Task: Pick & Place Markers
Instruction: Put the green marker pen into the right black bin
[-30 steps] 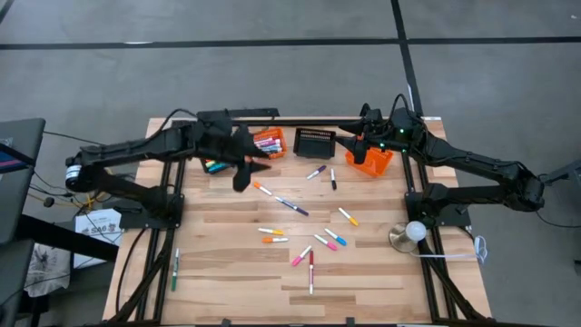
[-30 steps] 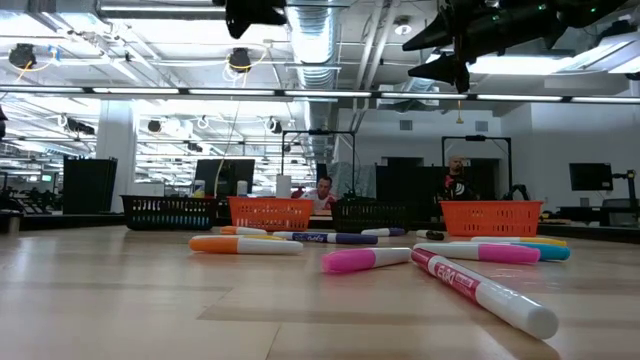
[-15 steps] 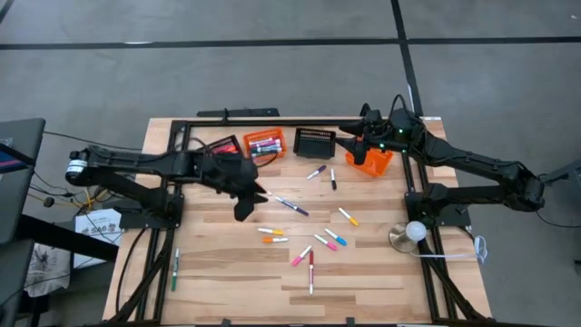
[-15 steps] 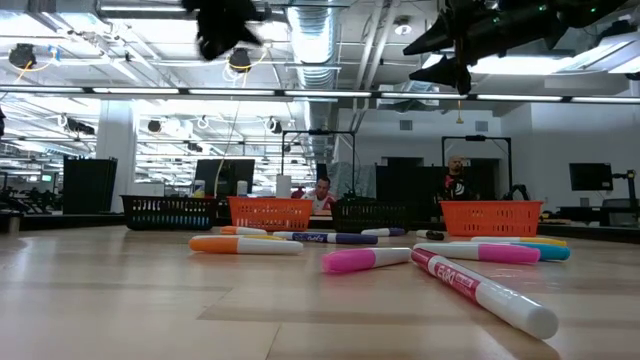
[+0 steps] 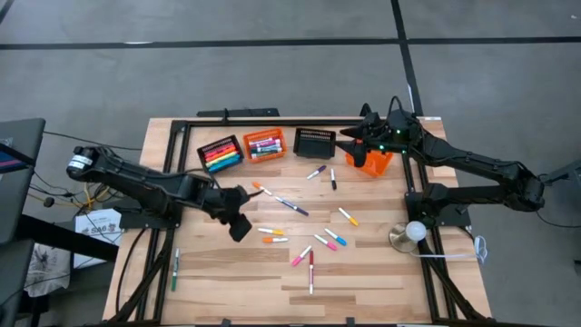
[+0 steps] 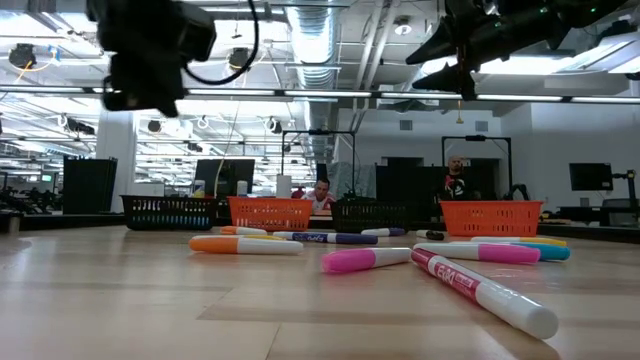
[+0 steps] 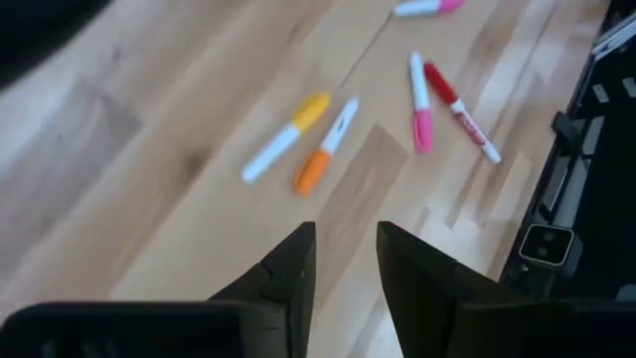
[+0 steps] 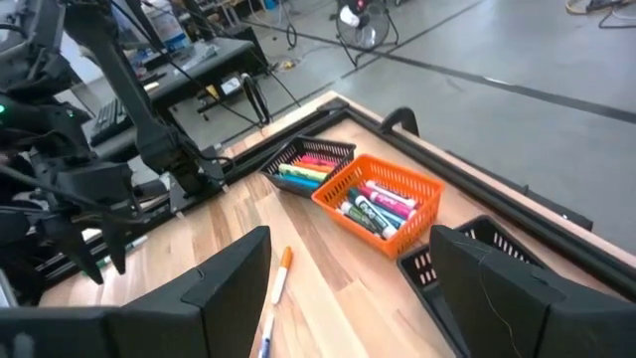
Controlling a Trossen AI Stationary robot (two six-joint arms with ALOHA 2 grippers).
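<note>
Currently, four baskets are counted along the far edge of the wooden table [image 5: 363, 282]: a black basket [image 5: 220, 153] and an orange basket [image 5: 265, 144], both holding markers, a second black basket [image 5: 314, 143], and a second orange basket [image 5: 370, 161] under the right gripper [image 5: 352, 139]. About a dozen loose markers [image 5: 292, 206] are scattered mid-table; one more lies by the left edge [image 5: 174, 271].

The left gripper [image 5: 240, 227] is held above bare wood near an orange-capped marker [image 7: 316, 163] and a yellow-capped marker [image 7: 285, 138]; its fingers are narrowly parted, nothing gripped. The right gripper's fingers are partly open and empty.

Grey floor surrounds the table. Only in the low view are two seated persons [image 6: 322, 193] seen in the workshop behind.
</note>
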